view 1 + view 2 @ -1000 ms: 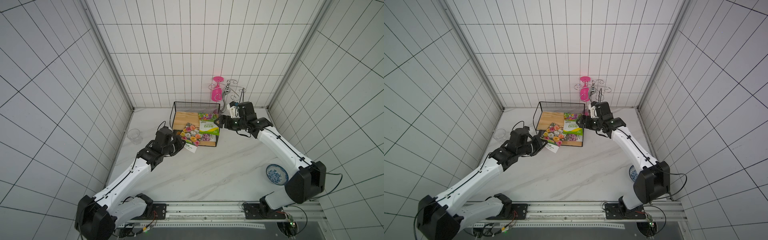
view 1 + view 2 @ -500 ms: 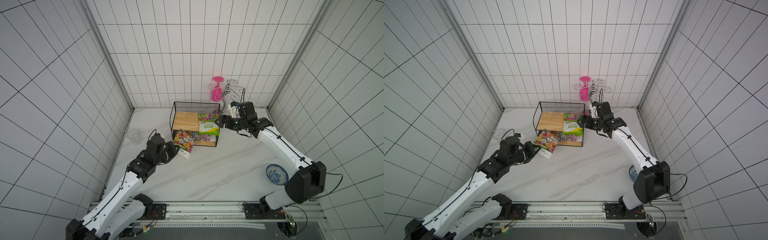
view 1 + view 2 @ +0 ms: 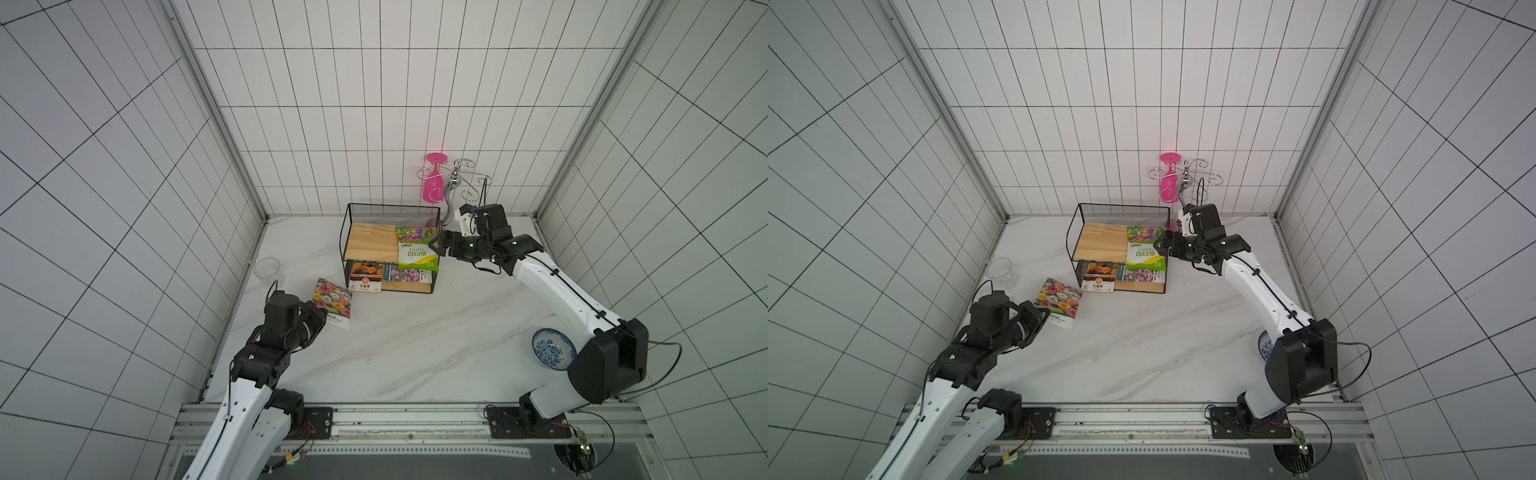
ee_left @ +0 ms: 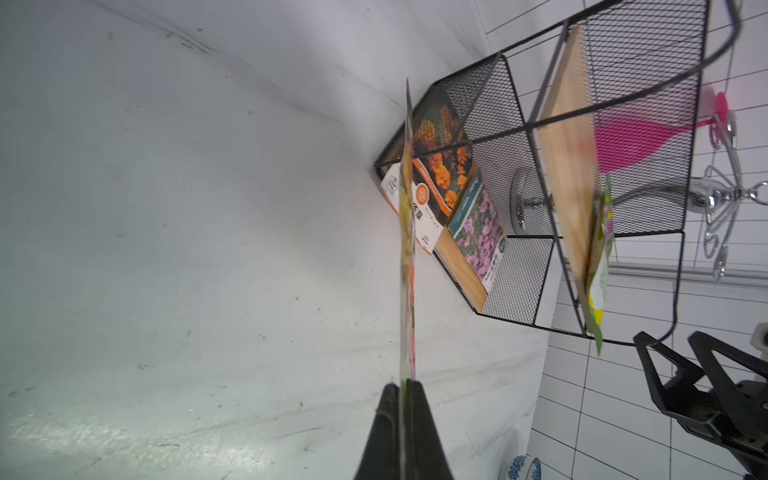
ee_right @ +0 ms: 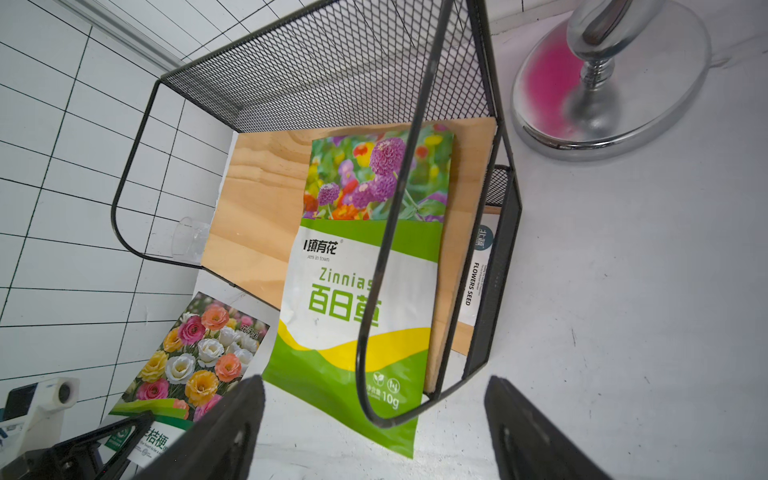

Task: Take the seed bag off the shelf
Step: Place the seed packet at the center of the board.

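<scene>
Left wrist view shows left claw [image 4: 404, 386] pinching seed bag [image 4: 406, 232] off shelf [image 4: 648, 50].

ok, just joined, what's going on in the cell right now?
The left gripper is shut on the edge of a multicoloured-flower seed bag, which is already clear of the shelf, out in front of its left end. The right gripper is open and holds nothing, at the shelf's right end beside the green Zinnias bag, which lies on the upper board and overhangs its front edge. An orange-flower packet and a pink-flower packet lie on the lower board.
</scene>
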`<state>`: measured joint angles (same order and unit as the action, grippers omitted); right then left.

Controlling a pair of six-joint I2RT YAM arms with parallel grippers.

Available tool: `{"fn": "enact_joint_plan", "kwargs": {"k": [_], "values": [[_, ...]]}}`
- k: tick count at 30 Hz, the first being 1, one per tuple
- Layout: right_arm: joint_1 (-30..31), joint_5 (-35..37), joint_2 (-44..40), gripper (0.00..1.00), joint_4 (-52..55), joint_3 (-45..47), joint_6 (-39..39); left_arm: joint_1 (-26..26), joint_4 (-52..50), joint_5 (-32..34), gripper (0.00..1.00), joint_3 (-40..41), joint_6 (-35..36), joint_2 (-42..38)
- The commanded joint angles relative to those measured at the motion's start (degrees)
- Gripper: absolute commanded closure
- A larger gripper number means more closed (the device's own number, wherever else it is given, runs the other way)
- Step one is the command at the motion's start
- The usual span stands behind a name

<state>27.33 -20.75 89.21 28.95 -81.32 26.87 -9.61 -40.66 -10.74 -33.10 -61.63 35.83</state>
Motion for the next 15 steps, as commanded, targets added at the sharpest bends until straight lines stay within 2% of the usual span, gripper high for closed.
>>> {"fn": "enact_joint_plan", "kwargs": {"k": [1, 9, 15], "values": [[-0.22, -0.67, 1.38, 0.13, -0.12, -1.36, 0.42, 3.00, 2.08, -2.23, 1.00, 2.17, 1.29, 1.79], [-0.20, -0.67, 2.28, 0.13, -0.03, -1.67, 0.11, 6.56, 10.24, -1.68, 1.00, 0.09, 3.75, 12.76], [-0.33, -0.72, 2.72, 0.13, 0.05, -1.54, -0.52, 7.15, 16.30, 0.72, 1.00, 0.76, 0.55, 20.02]]}}
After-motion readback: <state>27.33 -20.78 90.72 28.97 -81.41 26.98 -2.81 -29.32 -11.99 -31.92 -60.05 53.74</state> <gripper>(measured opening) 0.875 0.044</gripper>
